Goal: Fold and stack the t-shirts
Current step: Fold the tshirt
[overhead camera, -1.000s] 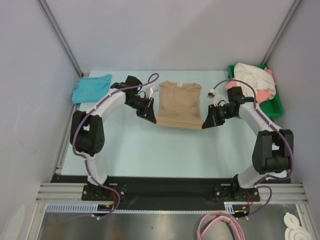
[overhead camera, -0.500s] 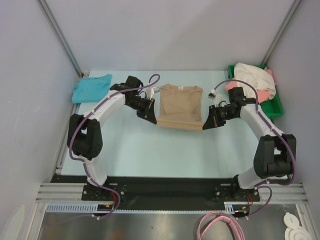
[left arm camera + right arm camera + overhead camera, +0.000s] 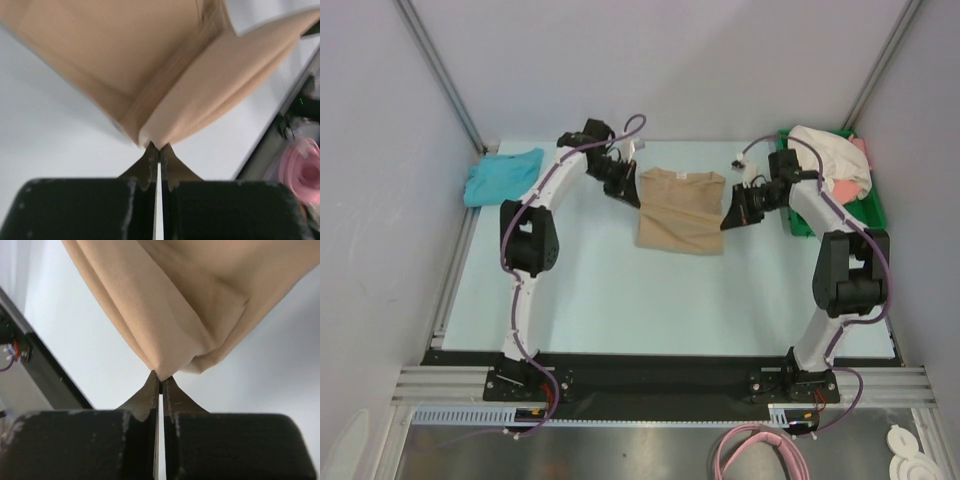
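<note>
The tan t-shirt (image 3: 681, 208) lies partly folded in the middle far part of the table. My left gripper (image 3: 637, 197) is shut on its left edge, and the cloth (image 3: 165, 75) hangs from the pinched fingertips in the left wrist view. My right gripper (image 3: 726, 219) is shut on its right edge, with the cloth (image 3: 170, 305) bunched at the tips in the right wrist view. A teal-blue t-shirt (image 3: 501, 175) lies folded at the far left. A cream-white t-shirt (image 3: 828, 155) and a coral-pink one (image 3: 847, 185) are piled at the far right.
A green plastic tray (image 3: 869, 212) at the far right holds the white and pink shirts. Grey walls and metal posts close in the table on three sides. A pink cable coil (image 3: 760, 450) lies below the front rail.
Both grippers have moved away from me toward the back of the table, carrying the tan shirt's edge with them. The shirt is now being folded over toward the back.
</note>
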